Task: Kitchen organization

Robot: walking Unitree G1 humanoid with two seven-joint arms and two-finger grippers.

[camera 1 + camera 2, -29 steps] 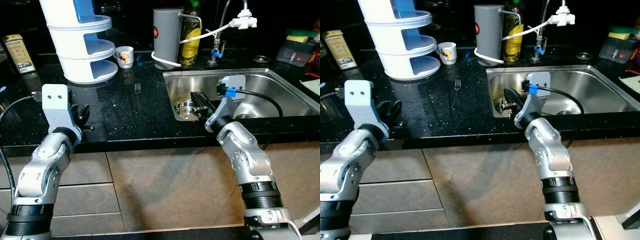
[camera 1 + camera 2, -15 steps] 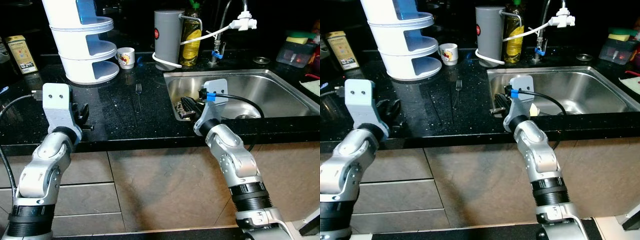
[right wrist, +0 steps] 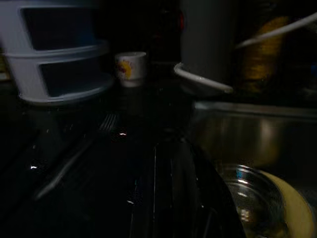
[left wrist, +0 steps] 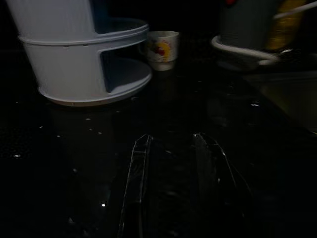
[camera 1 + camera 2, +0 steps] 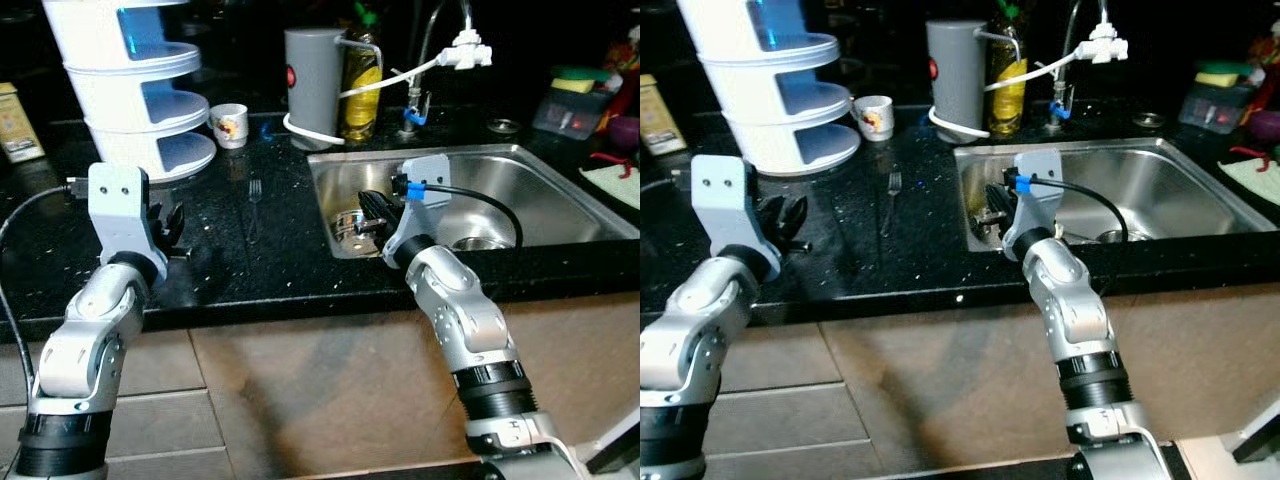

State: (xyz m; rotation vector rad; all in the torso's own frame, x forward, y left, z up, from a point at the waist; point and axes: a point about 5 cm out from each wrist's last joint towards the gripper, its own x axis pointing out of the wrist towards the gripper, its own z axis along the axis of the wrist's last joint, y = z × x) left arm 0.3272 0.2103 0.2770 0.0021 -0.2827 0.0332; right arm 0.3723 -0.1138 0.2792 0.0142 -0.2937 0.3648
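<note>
My right gripper [image 5: 372, 207] hangs over the left end of the steel sink [image 5: 560, 205], its fingers [image 3: 171, 188] pressed together and shut. Just below them a small metal bowl [image 5: 348, 222] lies in the sink, with a pale yellowish item [image 3: 292, 208] beside it. A fork [image 5: 254, 190] lies on the black counter [image 5: 250, 260] left of the sink. My left gripper [image 5: 165, 222] rests low over the counter's front left, open and holding nothing, its fingers [image 4: 139, 163] set apart. Beyond it stand a white tiered rack [image 5: 140, 110] and a small printed mug [image 5: 229, 125].
A grey cylinder [image 5: 312, 72], a yellow oil bottle [image 5: 360, 80] and the tap with a white hose [image 5: 455, 50] line the back of the counter. A container with sponges [image 5: 575, 105] sits at the far right. A yellow box [image 5: 18, 120] stands at the far left.
The whole view has shifted with the camera. My right gripper swung toward the sink's left wall, then eased back a little. The left arm has shifted a little.
</note>
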